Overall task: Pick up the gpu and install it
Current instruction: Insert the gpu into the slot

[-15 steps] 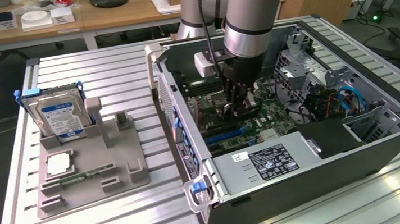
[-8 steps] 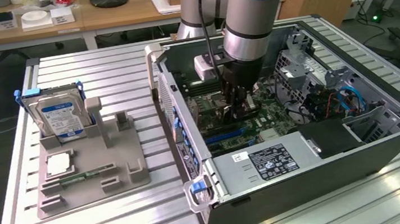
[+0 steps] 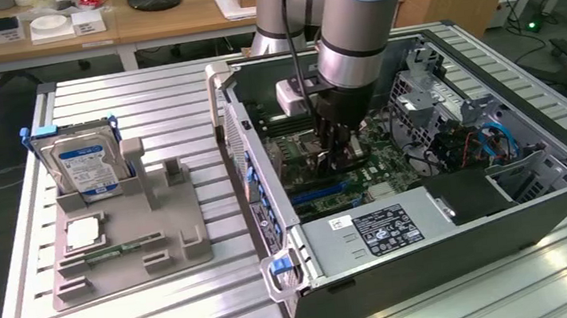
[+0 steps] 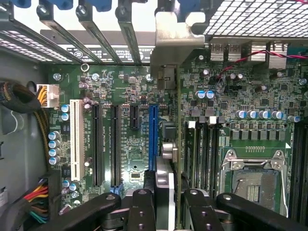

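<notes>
A slatted metal worktop point(image 3: 173, 316) carries everything. Well away from the tool, at the exterior view's left, sits a grey holder point(image 3: 151, 214). A hard drive point(image 3: 86, 165) with a blue label stands upright at the holder's back. A square chip point(image 3: 87, 232) lies flat in front of the drive, and a slim memory stick point(image 3: 127, 246) lies on edge just beside the chip.

Nearer the tool, an open PC case point(image 3: 267, 209) lies on its side, with its side wall between the holder and the tool. The arm point(image 3: 365, 29) reaches down from above into the case. The tool point(image 3: 339, 153) is low inside it, close over the green board point(image 3: 370, 169).

In the wrist view the tool point(image 4: 171, 211) is narrowed onto the gpu point(image 4: 166, 72), with one dark finger point(image 4: 143, 209) on each face of the card. The gpu hangs edge-on straight out from the tool. Its silver bracket reaches the row of rear slot openings in the case wall. The card runs along just beside the blue slot point(image 4: 153, 139). Whether its edge touches the board I cannot tell. Two black slots point(image 4: 115, 144) and a white slot point(image 4: 74, 142) lie farther off on that side of the tool. The empty processor socket point(image 4: 252, 180) lies on the other side.

Beside the tool, toward the case's front edge, is the power supply point(image 3: 377, 228) with its label facing up. Beyond the tool, at the exterior view's right, blue cables point(image 3: 496, 143) loop beside the drive bays point(image 3: 541, 170).
</notes>
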### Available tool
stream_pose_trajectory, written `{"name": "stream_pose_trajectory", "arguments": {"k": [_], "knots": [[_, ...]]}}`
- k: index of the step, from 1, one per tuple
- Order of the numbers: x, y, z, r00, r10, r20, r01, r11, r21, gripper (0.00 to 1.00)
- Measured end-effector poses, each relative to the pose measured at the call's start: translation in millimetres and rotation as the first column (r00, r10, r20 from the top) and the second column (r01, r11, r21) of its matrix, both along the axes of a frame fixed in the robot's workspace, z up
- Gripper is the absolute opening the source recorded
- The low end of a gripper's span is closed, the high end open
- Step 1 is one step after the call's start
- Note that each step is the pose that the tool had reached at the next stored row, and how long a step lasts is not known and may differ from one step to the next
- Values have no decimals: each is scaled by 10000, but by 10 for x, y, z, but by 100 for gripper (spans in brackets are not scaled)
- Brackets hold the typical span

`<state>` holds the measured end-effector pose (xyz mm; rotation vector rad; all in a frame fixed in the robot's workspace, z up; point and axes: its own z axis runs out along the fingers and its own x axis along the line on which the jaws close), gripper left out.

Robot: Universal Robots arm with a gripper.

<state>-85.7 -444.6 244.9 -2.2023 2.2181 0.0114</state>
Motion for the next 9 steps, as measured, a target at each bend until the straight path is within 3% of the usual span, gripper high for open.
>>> {"name": "stream_pose_trajectory", "arguments": {"k": [9], "knots": [[0, -66, -7, 10000, -8, 0, 8, 10000, 0, 28]]}}
